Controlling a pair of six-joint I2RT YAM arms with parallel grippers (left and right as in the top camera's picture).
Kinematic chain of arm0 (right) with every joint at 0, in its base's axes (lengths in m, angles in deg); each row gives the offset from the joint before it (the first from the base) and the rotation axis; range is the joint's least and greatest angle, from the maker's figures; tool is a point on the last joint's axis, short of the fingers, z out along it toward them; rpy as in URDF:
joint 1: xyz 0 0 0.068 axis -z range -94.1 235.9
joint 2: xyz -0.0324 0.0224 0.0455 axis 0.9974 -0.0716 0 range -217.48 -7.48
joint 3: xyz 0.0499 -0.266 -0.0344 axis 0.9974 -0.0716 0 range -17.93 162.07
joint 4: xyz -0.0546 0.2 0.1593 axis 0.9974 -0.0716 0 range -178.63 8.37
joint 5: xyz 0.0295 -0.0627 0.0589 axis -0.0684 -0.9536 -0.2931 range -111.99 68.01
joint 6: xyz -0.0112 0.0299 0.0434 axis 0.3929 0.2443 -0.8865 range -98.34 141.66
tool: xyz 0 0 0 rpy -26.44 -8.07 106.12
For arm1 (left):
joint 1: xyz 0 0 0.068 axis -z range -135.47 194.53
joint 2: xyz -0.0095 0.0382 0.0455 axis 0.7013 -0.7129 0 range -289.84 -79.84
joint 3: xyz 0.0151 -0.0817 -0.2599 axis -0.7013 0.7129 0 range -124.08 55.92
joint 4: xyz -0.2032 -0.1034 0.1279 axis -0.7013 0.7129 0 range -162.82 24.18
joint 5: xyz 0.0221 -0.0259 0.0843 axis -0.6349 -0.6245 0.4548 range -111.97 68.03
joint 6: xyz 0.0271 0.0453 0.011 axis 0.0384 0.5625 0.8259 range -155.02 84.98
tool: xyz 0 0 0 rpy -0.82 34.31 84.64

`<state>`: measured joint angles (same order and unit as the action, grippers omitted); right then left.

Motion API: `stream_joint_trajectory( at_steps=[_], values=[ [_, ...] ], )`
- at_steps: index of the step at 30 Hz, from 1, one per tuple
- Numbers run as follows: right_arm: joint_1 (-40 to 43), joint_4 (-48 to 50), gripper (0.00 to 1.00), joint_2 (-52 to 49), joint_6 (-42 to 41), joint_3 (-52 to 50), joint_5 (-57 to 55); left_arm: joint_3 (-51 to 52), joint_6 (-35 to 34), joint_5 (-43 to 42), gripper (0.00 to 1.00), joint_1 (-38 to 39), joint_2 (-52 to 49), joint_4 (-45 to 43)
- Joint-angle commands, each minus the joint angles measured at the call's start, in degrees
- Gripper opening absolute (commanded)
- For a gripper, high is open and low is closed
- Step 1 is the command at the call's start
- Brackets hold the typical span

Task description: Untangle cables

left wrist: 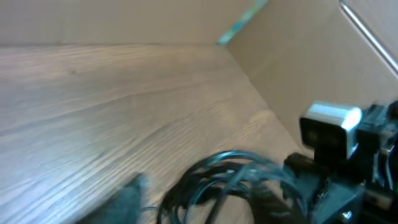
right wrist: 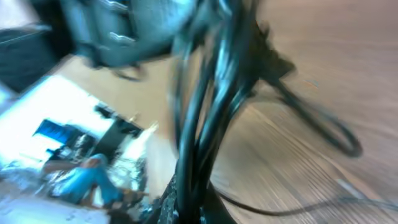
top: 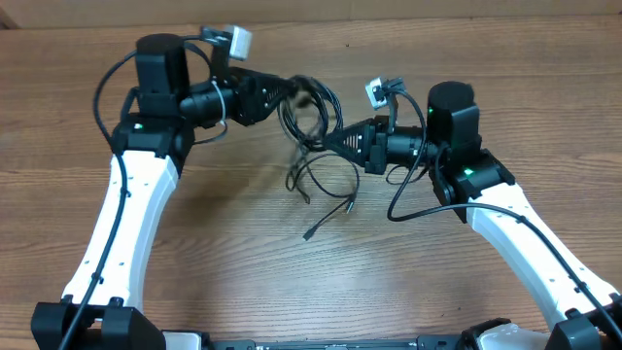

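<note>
The cables (top: 313, 112) are a bunch of thin black loops hanging between my two grippers above the wooden table, with one plug end (top: 311, 233) lying lower on the wood. My right gripper (top: 326, 143) comes in from the right and is shut on the cables. In the right wrist view the cables (right wrist: 205, 124) rise straight out of its closed jaws (right wrist: 205, 208). My left gripper (top: 290, 89) reaches in from the left at the top of the bunch. In the blurred left wrist view its jaws stand apart, one finger (left wrist: 130, 196) left of the cable loops (left wrist: 224, 180).
A brown cardboard wall (left wrist: 311, 50) runs along the table's far side. The right arm's white camera block (left wrist: 329, 130) sits close behind the cables. The left arm's dark body (right wrist: 118, 31) fills the top of the right wrist view.
</note>
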<state>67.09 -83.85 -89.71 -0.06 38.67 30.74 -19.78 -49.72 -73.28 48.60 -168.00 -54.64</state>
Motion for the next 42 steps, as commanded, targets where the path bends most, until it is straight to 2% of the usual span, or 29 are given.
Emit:
stream_joint_trajectory(
  at_steps=[1,2,3,10,12,16,19,24,29,37,42],
  values=[
    [-0.2,-1.2,0.04,1.5,2.7,0.0,-12.3,-0.9,-1.6,1.7,0.84,-0.8,-0.4,-0.2],
    [-0.2,-0.6,0.04,1.5,2.8,0.0,-12.9,-0.9,-1.6,1.7,0.98,-0.8,-0.4,0.5],
    [-0.2,-0.4,0.04,1.5,2.7,0.0,-12.9,-0.9,-1.7,1.7,1.00,-0.7,-0.4,1.1],
    [-0.2,0.6,0.04,1.5,2.8,0.0,-12.8,-0.9,-1.8,4.8,1.00,1.7,-0.7,8.0],
    [-0.2,0.6,0.04,1.5,2.8,0.0,-12.6,-0.9,-4.4,5.5,0.99,3.1,-0.8,8.1],
    [-0.2,0.6,0.04,1.5,2.7,0.0,-12.6,-0.9,-9.7,8.5,0.84,5.1,-1.3,8.2],
    [-0.2,0.6,0.04,1.5,2.7,0.0,-12.6,-0.9,-14.2,8.9,0.65,6.6,-2.4,8.3],
    [-0.2,0.6,0.04,1.5,2.7,0.0,-12.6,-0.9,-23.8,11.4,0.65,8.6,-5.9,10.4],
    [-0.2,0.6,0.04,1.5,2.7,0.0,-12.6,-0.9,-29.9,10.7,0.57,9.5,-10.0,8.5],
    [-0.2,0.3,0.04,1.5,2.7,0.0,-12.6,-0.9,-38.9,2.8,0.55,9.5,-12.2,0.7],
    [-0.2,0.2,0.04,1.5,2.7,0.0,-12.6,-0.9,-43.6,-2.8,0.54,9.5,-12.2,0.0]
  ],
)
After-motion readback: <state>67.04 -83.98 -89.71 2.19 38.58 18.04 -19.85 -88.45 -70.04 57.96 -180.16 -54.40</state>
